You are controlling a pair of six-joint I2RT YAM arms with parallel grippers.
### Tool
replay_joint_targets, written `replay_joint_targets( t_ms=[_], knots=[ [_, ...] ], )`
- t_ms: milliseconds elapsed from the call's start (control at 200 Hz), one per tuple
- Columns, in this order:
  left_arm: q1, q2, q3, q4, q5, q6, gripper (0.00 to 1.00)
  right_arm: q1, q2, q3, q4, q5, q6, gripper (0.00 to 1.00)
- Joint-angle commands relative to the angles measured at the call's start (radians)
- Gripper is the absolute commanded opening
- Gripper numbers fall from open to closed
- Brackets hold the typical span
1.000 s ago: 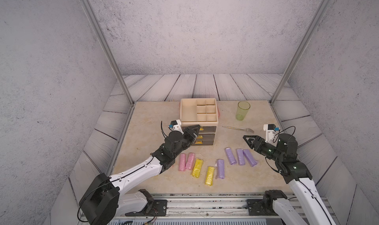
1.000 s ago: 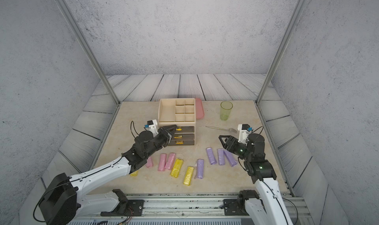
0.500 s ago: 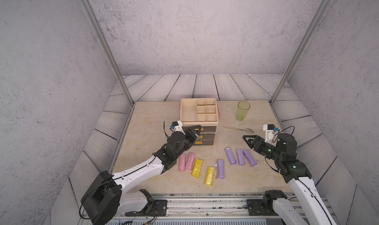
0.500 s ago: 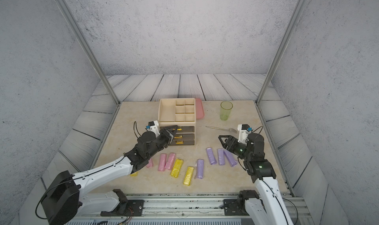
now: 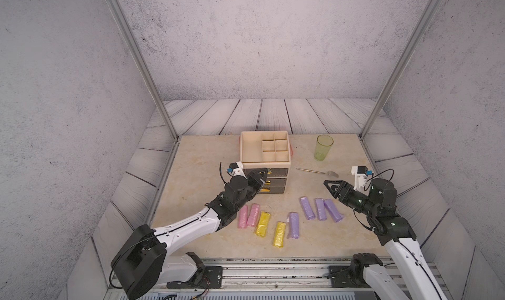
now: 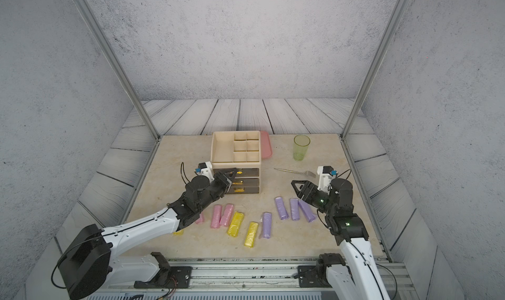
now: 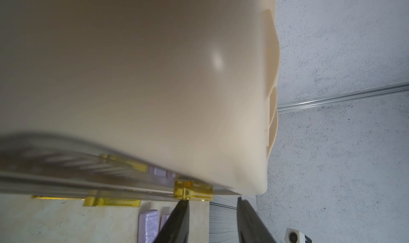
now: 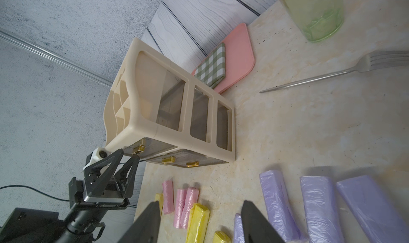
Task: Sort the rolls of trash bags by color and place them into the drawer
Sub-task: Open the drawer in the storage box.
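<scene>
The cream drawer unit (image 5: 265,164) stands mid-table. The left gripper (image 5: 262,173) is at its top drawer, jaws partly spread, one fingertip (image 7: 182,208) touching the yellow handle (image 7: 192,189) and clamping nothing. The right gripper (image 5: 329,186) hovers open and empty above the rolls of trash bags (image 5: 319,209), pink, yellow and purple, lying loose in front of the unit.

An upright green translucent cup (image 5: 324,147) is shown on the tabletop (image 5: 205,162); a fork (image 5: 317,171) is laid at its 6 o'clock, a pink board (image 6: 266,145) bearing a checked cloth (image 8: 212,64) at 9 o'clock.
</scene>
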Motion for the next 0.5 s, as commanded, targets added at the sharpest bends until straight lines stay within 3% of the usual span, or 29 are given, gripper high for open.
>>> replay_joint_targets(
  t_ms=[0, 495],
  knots=[
    [-0.008, -0.001, -0.016, 0.004, -0.013, 0.007, 0.42, 0.004, -0.016, -0.009, -0.004, 0.002, 0.003, 0.62],
    [-0.008, 0.075, -0.006, 0.111, -0.071, 0.036, 0.36, 0.002, -0.004, -0.015, 0.016, -0.035, 0.02, 0.63]
  ],
)
